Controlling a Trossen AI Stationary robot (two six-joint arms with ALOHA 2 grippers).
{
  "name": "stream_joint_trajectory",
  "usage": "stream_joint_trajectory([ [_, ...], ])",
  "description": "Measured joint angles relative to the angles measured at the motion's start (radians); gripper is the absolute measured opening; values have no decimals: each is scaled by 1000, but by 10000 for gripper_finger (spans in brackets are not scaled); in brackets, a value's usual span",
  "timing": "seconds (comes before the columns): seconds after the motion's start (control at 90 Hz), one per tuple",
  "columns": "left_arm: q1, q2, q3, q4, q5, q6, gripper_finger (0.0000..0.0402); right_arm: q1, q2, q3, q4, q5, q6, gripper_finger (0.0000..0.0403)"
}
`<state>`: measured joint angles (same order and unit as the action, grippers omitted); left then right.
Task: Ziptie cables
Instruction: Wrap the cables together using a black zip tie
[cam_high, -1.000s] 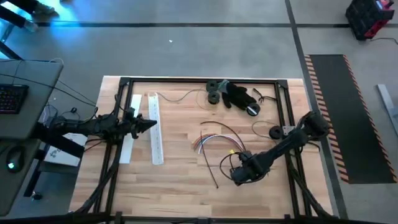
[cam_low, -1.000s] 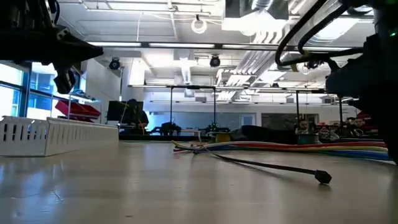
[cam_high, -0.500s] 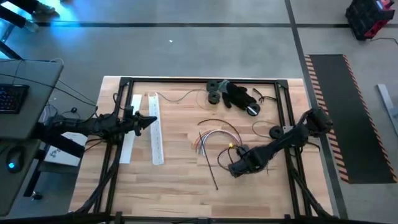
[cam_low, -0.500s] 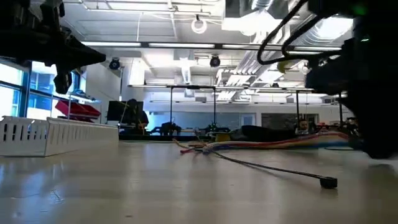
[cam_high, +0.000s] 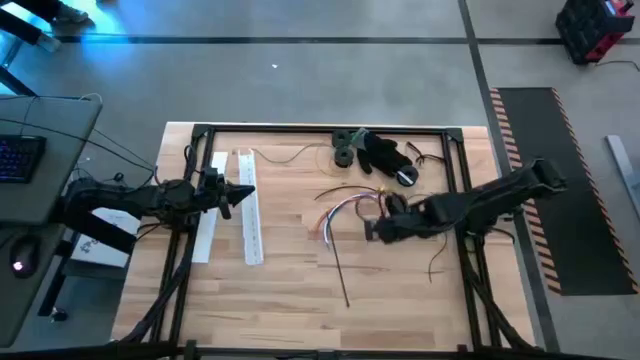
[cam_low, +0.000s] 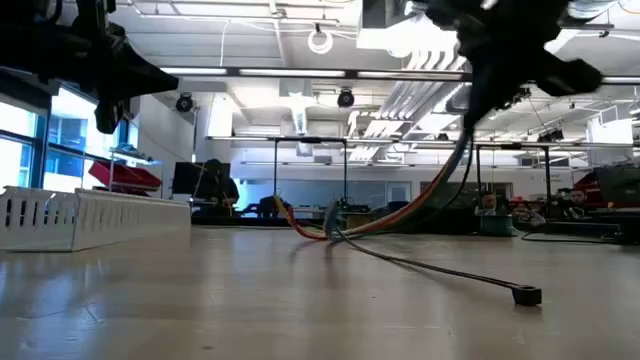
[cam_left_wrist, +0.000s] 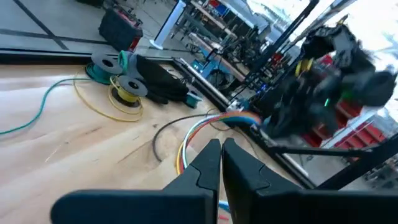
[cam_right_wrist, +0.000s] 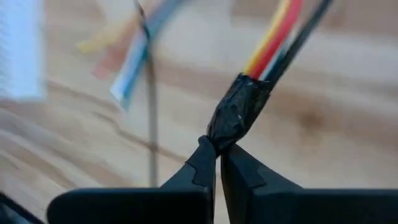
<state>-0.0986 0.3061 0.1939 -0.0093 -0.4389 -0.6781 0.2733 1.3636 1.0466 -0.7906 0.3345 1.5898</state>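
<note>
Black tape wraps one end of the cables (cam_right_wrist: 239, 115), and our right gripper (cam_right_wrist: 217, 163) pinches that taped end between its two fingertips, fingers closed tight on it. From above, our right arm reaches in low from the table's right edge, stretched nearly flat, with the right gripper near the middle of the wooden table (cam_high: 290, 290). The cables (cam_high: 340, 212) fan out from it toward the left, their loose ends resting on the wood. At table height, the bundle climbs from the tabletop up to the raised gripper (cam_low: 480, 90). A black zip tie (cam_low: 440, 272) lies separately on the table in front.

Our left gripper (cam_left_wrist: 221, 152) hovers over the table's left side, fingers pressed together on nothing, beside two long white perforated strips (cam_high: 250, 215).

The right gripper's dark body mostly hides its fingers from above.
</note>
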Motion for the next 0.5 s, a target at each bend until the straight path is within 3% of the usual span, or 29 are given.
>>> stream_joint_trajectory([
  [0.178,0,42,53,-3,0,42,0,-57,-14,106,25,98,-109,4],
  [0.333,0,51,110,-4,-9,112,0,-115,-9,172,160,183,-257,2],
  [0.5,0,58,164,-2,-16,157,0,-166,-6,213,182,135,-393,1],
])
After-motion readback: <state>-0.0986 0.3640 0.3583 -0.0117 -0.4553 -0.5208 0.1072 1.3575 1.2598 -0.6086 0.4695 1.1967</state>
